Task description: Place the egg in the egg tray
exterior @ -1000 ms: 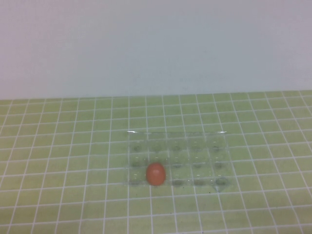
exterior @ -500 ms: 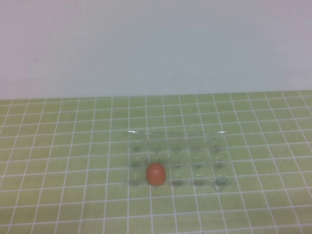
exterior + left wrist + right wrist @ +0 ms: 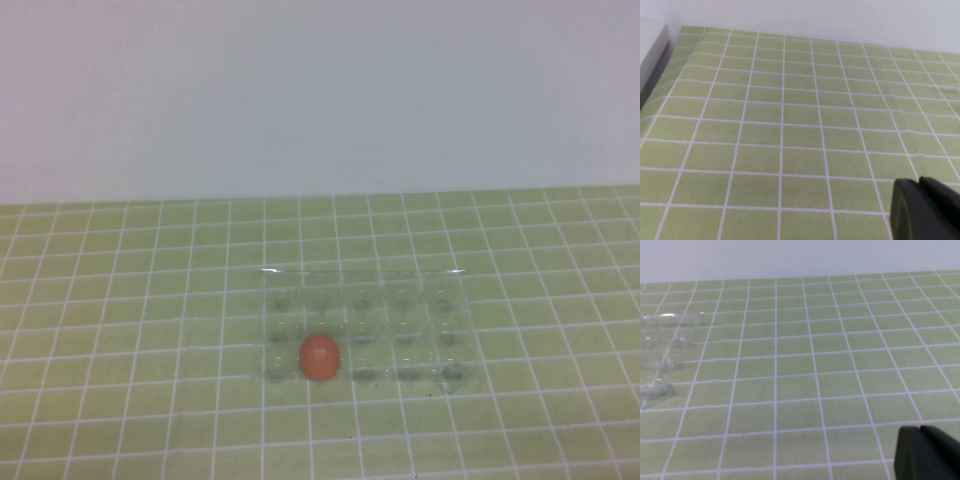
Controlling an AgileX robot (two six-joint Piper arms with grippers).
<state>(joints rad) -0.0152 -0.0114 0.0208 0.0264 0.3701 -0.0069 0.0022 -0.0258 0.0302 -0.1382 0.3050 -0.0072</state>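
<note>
The reddish-orange egg (image 3: 320,357) sits in a front-row cup of the clear plastic egg tray (image 3: 400,290), second cup from the tray's left end, in the high view. No arm shows in the high view. My left gripper (image 3: 920,181) is shut and empty over bare green checked cloth, away from the tray. My right gripper (image 3: 921,428) is shut and empty over the cloth; an end of the egg tray (image 3: 662,352) shows at the edge of its view, some way off. The egg is out of both wrist views.
A green cloth with a white grid (image 3: 120,330) covers the table. A pale wall (image 3: 320,100) stands behind it. A grey-white raised edge (image 3: 650,47) borders the cloth in the left wrist view.
</note>
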